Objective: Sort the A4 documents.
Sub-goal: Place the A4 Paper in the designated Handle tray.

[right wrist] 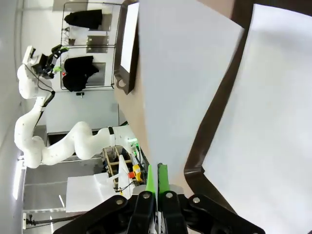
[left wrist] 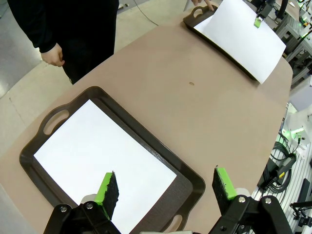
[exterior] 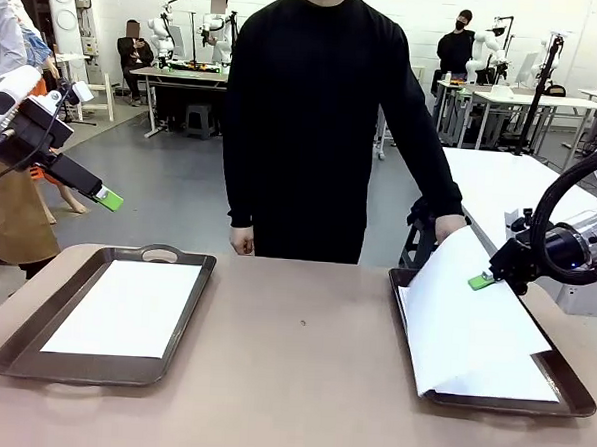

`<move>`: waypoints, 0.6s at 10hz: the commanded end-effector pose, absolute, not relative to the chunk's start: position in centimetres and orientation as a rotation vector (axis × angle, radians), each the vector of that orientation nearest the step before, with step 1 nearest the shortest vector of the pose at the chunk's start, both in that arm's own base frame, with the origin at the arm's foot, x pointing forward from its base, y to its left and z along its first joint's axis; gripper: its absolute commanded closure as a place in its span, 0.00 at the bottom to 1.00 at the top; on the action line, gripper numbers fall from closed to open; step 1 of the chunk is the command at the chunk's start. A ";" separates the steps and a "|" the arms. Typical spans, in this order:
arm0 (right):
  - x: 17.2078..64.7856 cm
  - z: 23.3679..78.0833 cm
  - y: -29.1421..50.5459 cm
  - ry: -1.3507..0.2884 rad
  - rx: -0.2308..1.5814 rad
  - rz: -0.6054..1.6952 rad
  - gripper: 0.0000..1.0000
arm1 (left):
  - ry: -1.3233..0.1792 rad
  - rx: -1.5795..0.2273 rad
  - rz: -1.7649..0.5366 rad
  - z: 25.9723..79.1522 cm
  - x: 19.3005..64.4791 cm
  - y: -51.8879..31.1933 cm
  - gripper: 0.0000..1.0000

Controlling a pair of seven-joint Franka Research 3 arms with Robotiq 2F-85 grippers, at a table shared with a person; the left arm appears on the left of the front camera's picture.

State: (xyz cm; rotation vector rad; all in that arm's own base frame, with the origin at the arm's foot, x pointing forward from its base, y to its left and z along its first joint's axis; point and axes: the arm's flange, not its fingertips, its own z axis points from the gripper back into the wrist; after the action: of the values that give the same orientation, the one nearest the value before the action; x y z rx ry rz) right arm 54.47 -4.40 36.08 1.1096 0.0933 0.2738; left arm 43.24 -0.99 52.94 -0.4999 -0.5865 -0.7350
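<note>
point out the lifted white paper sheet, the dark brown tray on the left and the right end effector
lifted white paper sheet [exterior: 464,312], front view, sheet's middle
dark brown handled tray [exterior: 28,329], front view, left rim
right end effector [exterior: 482,281], front view, green fingertips

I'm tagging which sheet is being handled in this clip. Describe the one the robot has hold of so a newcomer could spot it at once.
Look at the dark tray on the robot's right side of the table. The lifted sheet tilts up over it, pinched at its edge by the right gripper, with the person's hand at its far corner. Unlike the sheets lying flat in both trays, it slopes upward.
</note>
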 end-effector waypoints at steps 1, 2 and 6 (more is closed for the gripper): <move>55.3 35.1 -4.2 0.138 1.018 0.240 0.99 | -0.587 -0.498 -0.740 52.9 43.2 -1.0 0.00; 55.3 34.1 -4.2 0.149 1.001 0.227 0.99 | -0.587 -0.498 -0.740 52.9 43.2 -1.0 0.00; 55.1 33.5 -4.5 0.114 0.795 0.216 0.99 | -0.587 -0.498 -0.740 52.9 43.2 -1.0 0.00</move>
State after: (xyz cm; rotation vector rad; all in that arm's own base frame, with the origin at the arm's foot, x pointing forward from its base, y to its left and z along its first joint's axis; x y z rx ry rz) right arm 55.53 -5.34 32.99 0.8852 0.1197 0.2360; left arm 43.24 -0.99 52.94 -0.4999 -0.5864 -0.7350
